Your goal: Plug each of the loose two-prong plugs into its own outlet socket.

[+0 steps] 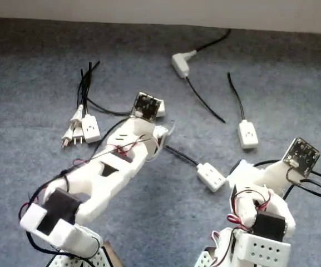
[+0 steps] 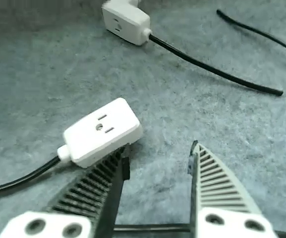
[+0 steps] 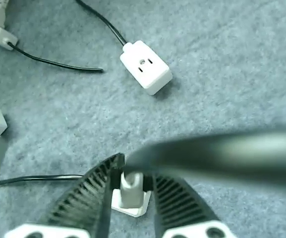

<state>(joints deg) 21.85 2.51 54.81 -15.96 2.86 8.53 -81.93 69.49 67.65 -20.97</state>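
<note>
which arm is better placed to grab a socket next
Left. The left gripper is open, with a white socket right beside one fingertip. The right gripper is closed on a white connector, so it looks occupied.

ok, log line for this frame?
left jaws open beside outlet socket | right jaws shut on white plug | two-prong plugs loose

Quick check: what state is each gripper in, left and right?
Left gripper: open, holding nothing, beside an outlet socket.
Right gripper: closed on a white connector.
</note>
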